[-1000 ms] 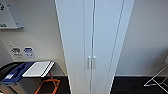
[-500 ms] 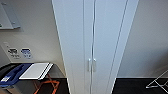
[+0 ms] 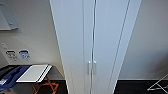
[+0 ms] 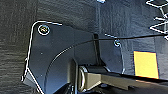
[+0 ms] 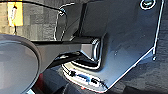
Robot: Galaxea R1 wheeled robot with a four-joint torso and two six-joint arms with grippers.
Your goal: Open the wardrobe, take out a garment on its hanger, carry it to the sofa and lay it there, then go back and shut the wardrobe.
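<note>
While shut, wardrobe (image 3: 95,42) fills centre, handles (image 3: 91,67) low

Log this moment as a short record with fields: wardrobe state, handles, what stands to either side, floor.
wardrobe: tall white wardrobe, straight ahead in the head view
doors: both shut, seam running down the middle
handles: pair of slim silver handles side by side at the seam, untouched
left of wardrobe: white board lying on an orange frame, blue item beside it
right of wardrobe: metal rack at the edge
floor: dark carpet
</note>
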